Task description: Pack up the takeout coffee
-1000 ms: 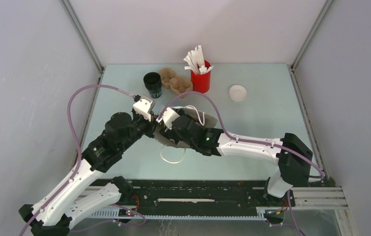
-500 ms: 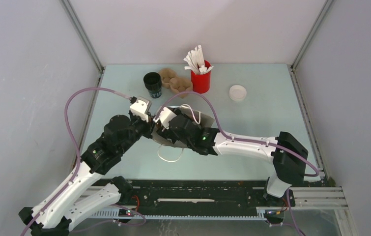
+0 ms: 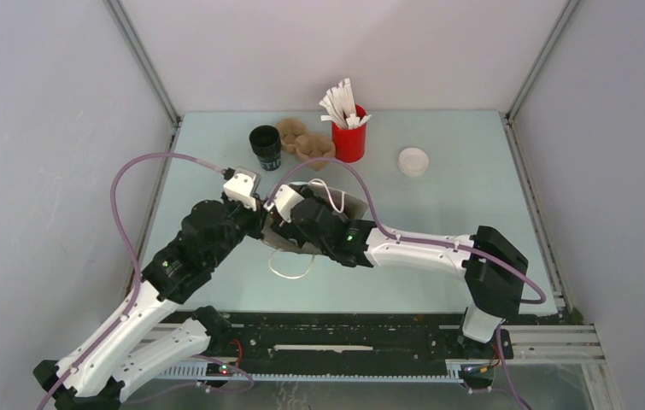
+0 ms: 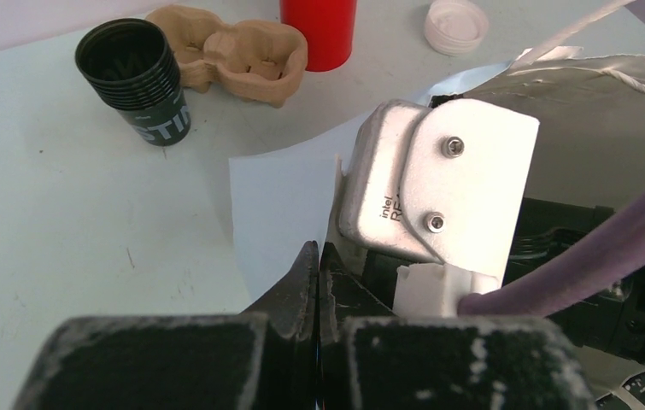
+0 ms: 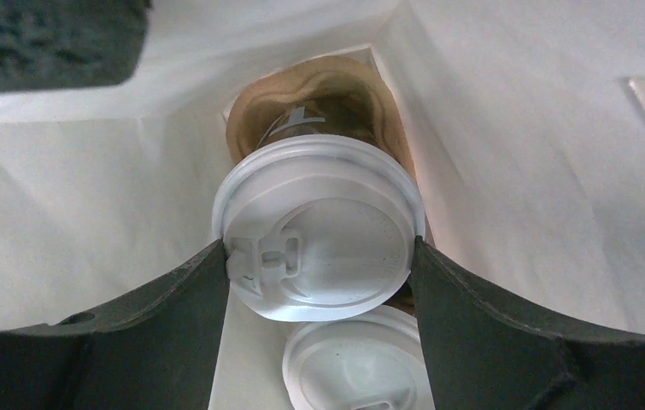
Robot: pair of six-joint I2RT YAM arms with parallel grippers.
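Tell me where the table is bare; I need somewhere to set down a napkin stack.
Bare: the table right of the bag, nearer than the loose lid, and the back right corner behind it. Crowded: the back middle with black cup, pulp tray and red holder, and around the bag.

Tight bag (image 5: 88,196) walls (second lid (image 5: 357,363) alongside)

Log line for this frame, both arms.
left gripper: shut on bag edge | right gripper: shut on takeout coffee, inside bag | carrier: in bag
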